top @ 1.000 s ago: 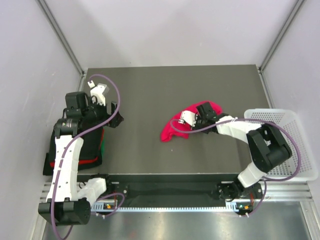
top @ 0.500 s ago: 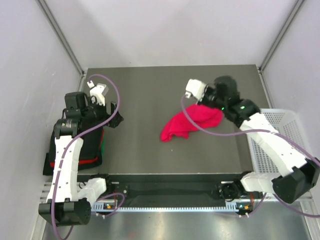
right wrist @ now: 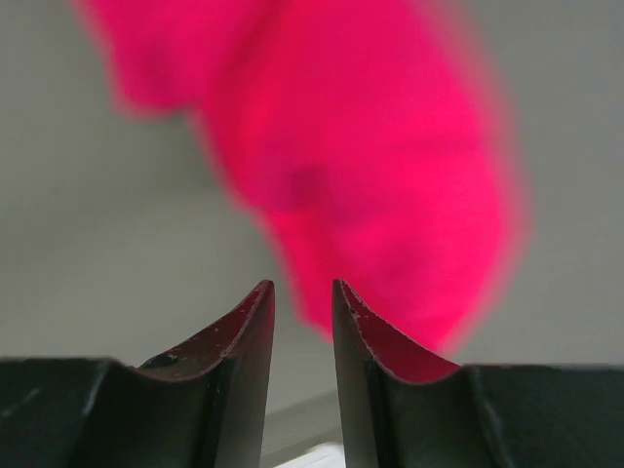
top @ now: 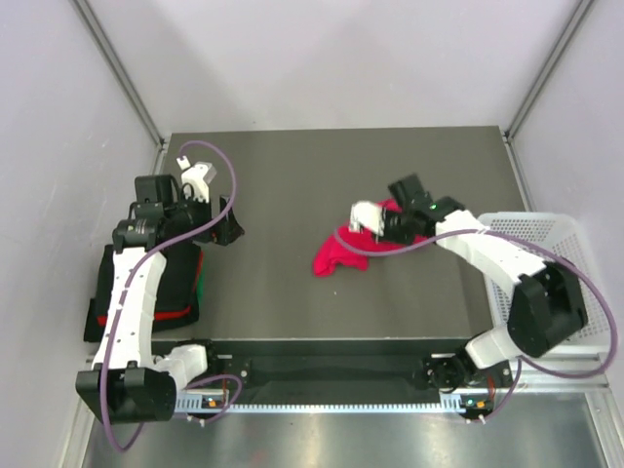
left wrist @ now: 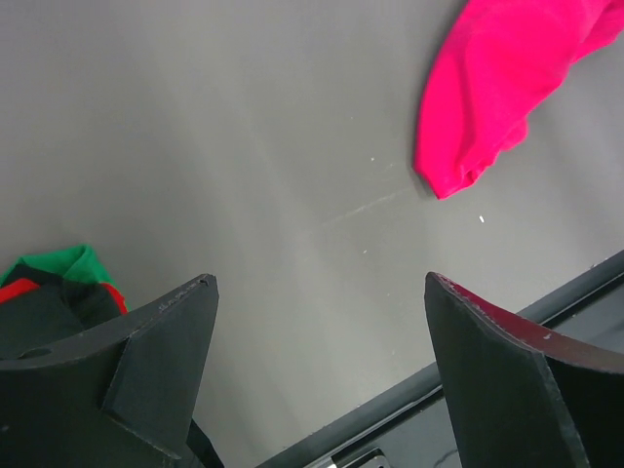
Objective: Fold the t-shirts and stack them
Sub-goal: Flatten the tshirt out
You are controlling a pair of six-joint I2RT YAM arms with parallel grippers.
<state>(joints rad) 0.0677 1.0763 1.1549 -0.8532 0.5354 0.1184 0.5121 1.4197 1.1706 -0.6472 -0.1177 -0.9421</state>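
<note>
Hovering over the grey bench [top: 292,175], the left tool [left wrist: 322,283] stands spread about as wide as it goes. Nothing lies between its fingers [left wrist: 166,341], and it touches nothing. Its wrist view looks down between them onto the bench surface.

The right tool [right wrist: 302,288] shows only a narrow slit between its two fingertips, and no cloth is caught in that slit. It points at the magenta t-shirt [top: 336,255], which fills much of the blurred background of its wrist view. The tips do not touch the cloth. From above, this tool sits over the shirt's far right end.

The left arm climbs from its base along the bench's left edge. It bends near the far left side and turns its wrist inward and down toward the middle. The right arm rises from its base to an elbow above the white mesh basket [top: 531,219]. Its forearm then reaches back leftward and down toward the shirt.

The magenta t-shirt lies crumpled right of the bench's middle. The folded pile [top: 180,283], black on top with red and green edges showing, rests at the bench's left edge. It is partly under the left arm and well apart from the magenta shirt.
</note>
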